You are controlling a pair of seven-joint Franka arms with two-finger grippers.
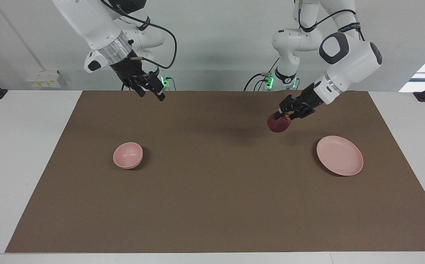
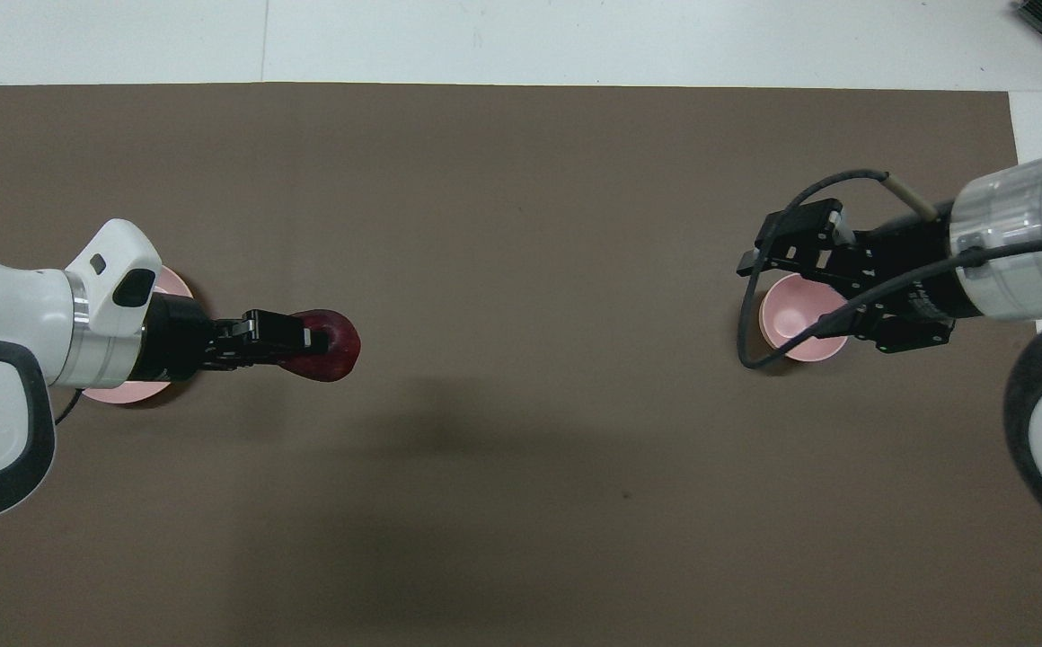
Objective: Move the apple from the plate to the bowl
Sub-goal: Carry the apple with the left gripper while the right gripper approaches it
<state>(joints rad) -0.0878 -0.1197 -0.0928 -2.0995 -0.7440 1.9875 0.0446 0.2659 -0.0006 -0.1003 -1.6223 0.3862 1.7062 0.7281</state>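
The dark-red apple [image 1: 276, 125] [image 2: 341, 355] hangs in the air over the brown mat, beside the plate and toward the table's middle. My left gripper [image 1: 285, 117] [image 2: 314, 340] is shut on it from above. The wide pink plate [image 1: 340, 155] lies bare at the left arm's end; from overhead only its rim [image 2: 172, 283] shows past the left arm. The small pink bowl [image 1: 128, 155] [image 2: 786, 325] sits toward the right arm's end with nothing in it. My right gripper [image 1: 151, 96] [image 2: 813, 301] is open and holds nothing, raised high; from overhead it partly covers the bowl.
A brown mat [image 1: 212, 190] covers most of the white table [image 1: 22, 154]. The right arm's cable [image 2: 755, 323] loops beside the bowl in the overhead view. Nothing else lies on the mat.
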